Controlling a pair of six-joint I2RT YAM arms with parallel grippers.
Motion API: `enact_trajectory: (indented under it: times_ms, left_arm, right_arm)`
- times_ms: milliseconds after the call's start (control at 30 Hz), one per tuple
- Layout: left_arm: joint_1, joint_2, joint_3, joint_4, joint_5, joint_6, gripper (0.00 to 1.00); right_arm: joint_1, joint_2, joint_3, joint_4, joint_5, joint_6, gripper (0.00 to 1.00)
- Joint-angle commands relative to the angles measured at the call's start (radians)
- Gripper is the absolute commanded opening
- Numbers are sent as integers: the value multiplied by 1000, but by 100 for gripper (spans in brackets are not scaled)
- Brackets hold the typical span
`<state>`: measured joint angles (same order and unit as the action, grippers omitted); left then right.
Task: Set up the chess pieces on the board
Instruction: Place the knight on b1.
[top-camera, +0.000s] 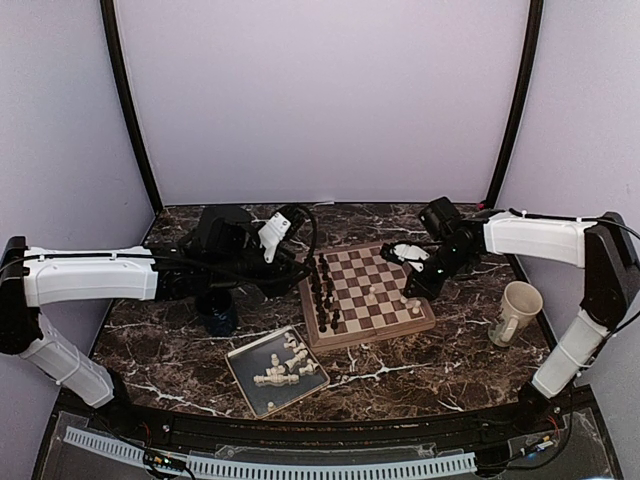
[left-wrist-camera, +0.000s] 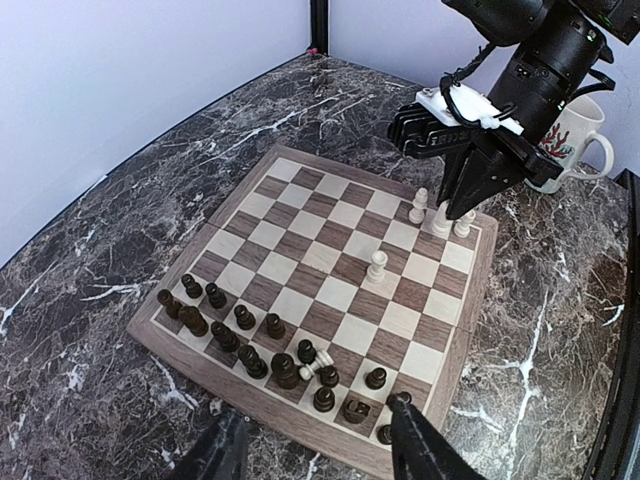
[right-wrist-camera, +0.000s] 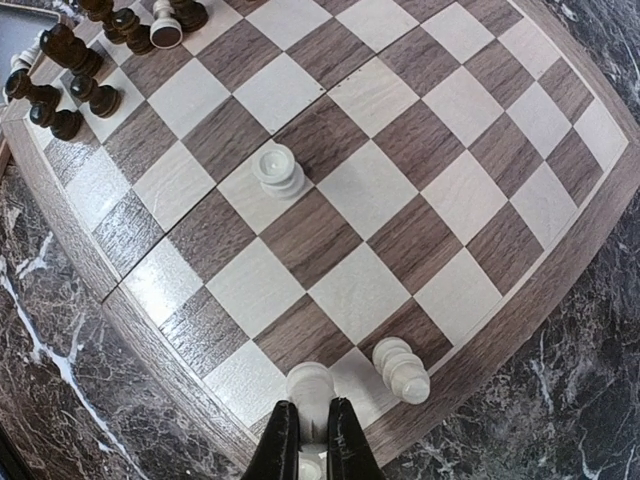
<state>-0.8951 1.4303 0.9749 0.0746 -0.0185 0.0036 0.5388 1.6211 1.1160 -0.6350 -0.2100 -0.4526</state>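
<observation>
Top external view: board (top-camera: 368, 295) is laid at an angle on the marble-pattern table (top-camera: 440, 350), between the two arms. Dark pieces (top-camera: 322, 290) are lined in two rows along its left edge. Most cream chess pieces (top-camera: 283, 365) are heaped in the grey tray (top-camera: 243, 378), set on the table just beside the board's near-left corner; contact between tray and board cannot be told. A mug (top-camera: 517, 312) is stood on the table to the right of the board. Right end effector (right-wrist-camera: 312, 408) is closed tight on a cream piece (right-wrist-camera: 310, 380), pinched just under its head, with the piece held upright in the board's edge row on the right arm's side. A neighbour piece (right-wrist-camera: 402, 368) is stood just beside it in that row, and a lone piece (right-wrist-camera: 279, 168) is stood apart, nearer the middle of the board. In the left wrist view three cream pieces are counted in that far edge row under the right end effector; which of them is gripped cannot be told from there. Left end effector (left-wrist-camera: 318, 410) is half open with nothing held, hung over the board's edge on the dark-piece side. A fallen piece (left-wrist-camera: 316, 366), cream, is seen lying on its side among the dark rows. A dark blue round object (top-camera: 220, 318) is seen under the left arm; its kind cannot be made out.
</observation>
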Motion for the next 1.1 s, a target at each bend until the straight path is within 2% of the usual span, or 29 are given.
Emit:
enact_trajectory:
  times_ms: [0,767,1067]
  left_arm:
    - [-2,2,-9,21,18,-7,51]
    - [-2,25,1,27,29,-11,51]
    - [-3,27,3,24,30,-8,51]
  right_arm:
    - [-16,-19,-18,25,10,33,2]
    - [-39,18,-36,34,55,45,3]
    - [-43,11,-16,13,61,60,23]
